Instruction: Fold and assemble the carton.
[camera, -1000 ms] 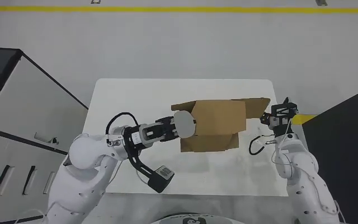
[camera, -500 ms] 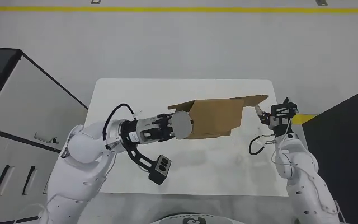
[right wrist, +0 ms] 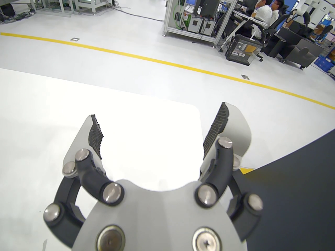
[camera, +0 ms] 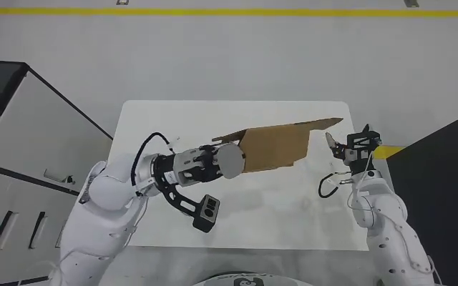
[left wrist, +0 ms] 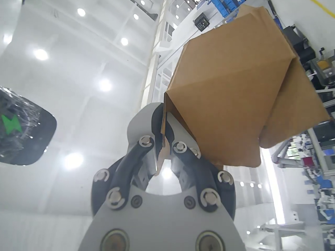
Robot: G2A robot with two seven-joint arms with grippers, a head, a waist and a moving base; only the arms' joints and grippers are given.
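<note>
Brown cardboard carton (camera: 275, 146), partly folded and tilted, hangs above the middle of the white worktop (camera: 286, 214). The left pincer (left wrist: 164, 129) is clamped tight on one edge of a carton panel and carries it at the end nearest the left arm. By the worktop's right edge, the right pincer (right wrist: 159, 129) is spread wide and holds nothing, close to the carton's far corner but apart from it.

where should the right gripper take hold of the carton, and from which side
Probably the thin flap jutting from the carton at the end nearest the right gripper, approached from the robot's right. The left gripper is shut on the opposite end, so this edge is free. It also looks like a single sheet that the open jaws could straddle.
</note>
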